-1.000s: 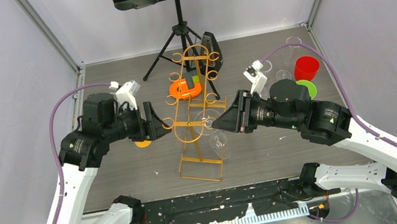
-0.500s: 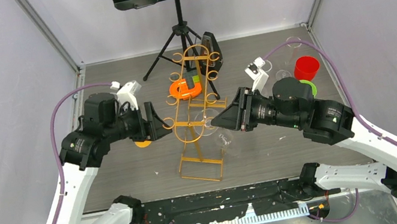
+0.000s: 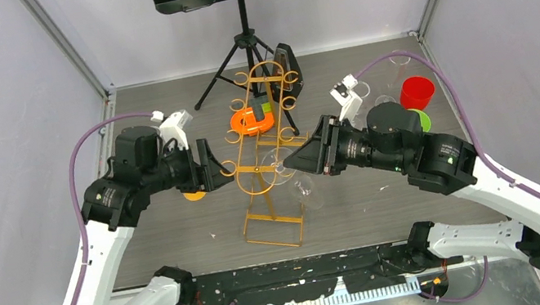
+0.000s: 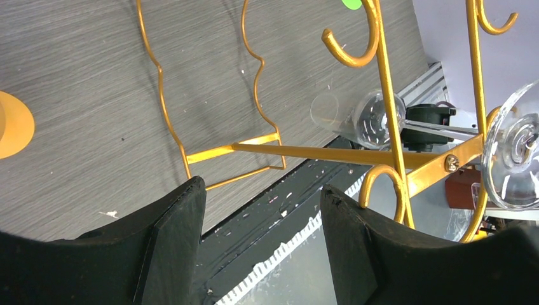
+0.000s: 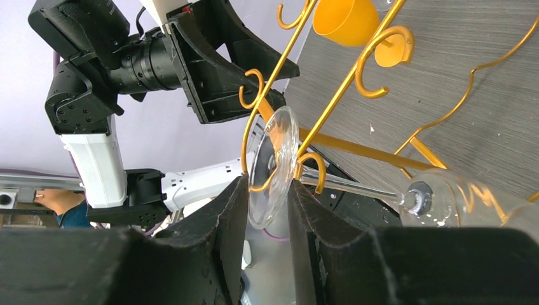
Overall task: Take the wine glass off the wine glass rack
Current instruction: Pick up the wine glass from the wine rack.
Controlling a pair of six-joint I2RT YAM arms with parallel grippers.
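Right gripper (image 5: 267,185) clenched on glass (image 5: 272,149) foot, stem hooked in rack (image 4: 330,154). Left gripper (image 4: 262,188) spread wide at rack's 9 o'clock.

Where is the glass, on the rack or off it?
On: the glass hangs by its foot on the rack, right gripper pinching the foot.

Glossy gold-orange metal wine glass rack (image 4: 330,152), clear smooth wine glass (image 5: 273,168) (catching glints) — matt wood-grain table (image 4: 76,76)
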